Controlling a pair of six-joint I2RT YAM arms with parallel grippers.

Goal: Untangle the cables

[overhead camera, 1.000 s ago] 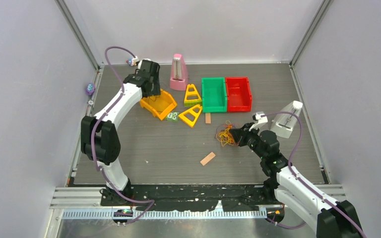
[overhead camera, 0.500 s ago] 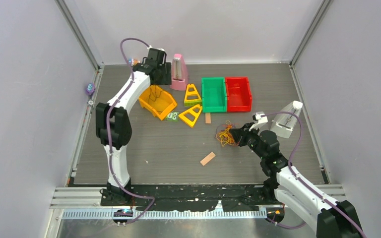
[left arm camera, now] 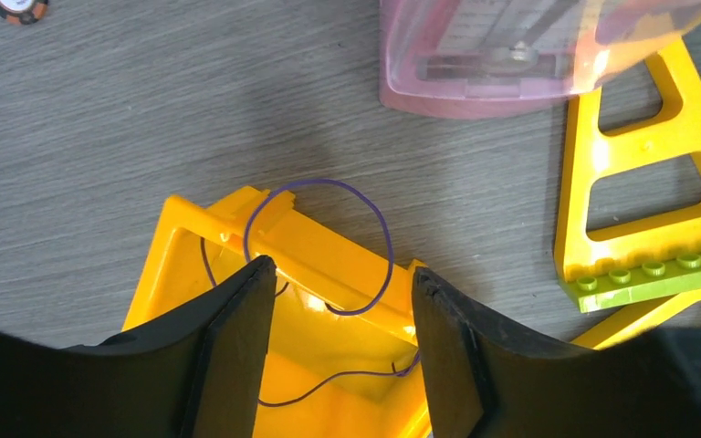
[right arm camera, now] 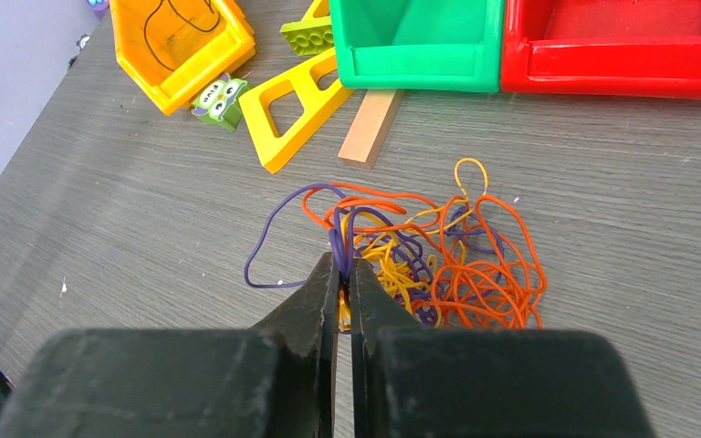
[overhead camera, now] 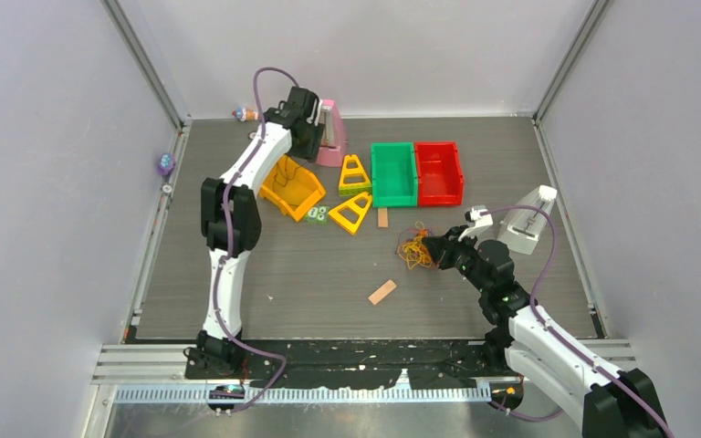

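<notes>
Yellow bin (left arm camera: 319,246) | purple cable (left arm camera: 389,246) inside, looped over rim | left claw (left arm camera: 342,271) spread

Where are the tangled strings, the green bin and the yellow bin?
tangled strings (right arm camera: 484,287): right wrist view, orange loops.
green bin (overhead camera: 393,173): top view, bare floor.
yellow bin (left arm camera: 329,248): left wrist view, far rim.

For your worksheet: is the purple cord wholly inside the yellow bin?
No, the purple cord loops out over the yellow bin's rim.

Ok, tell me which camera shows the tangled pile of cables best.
Right wrist: the pile sits close up, orange, yellow and purple strands distinct, the right gripper pinching it. Top view shows it as a small blob; left wrist misses it.
</notes>
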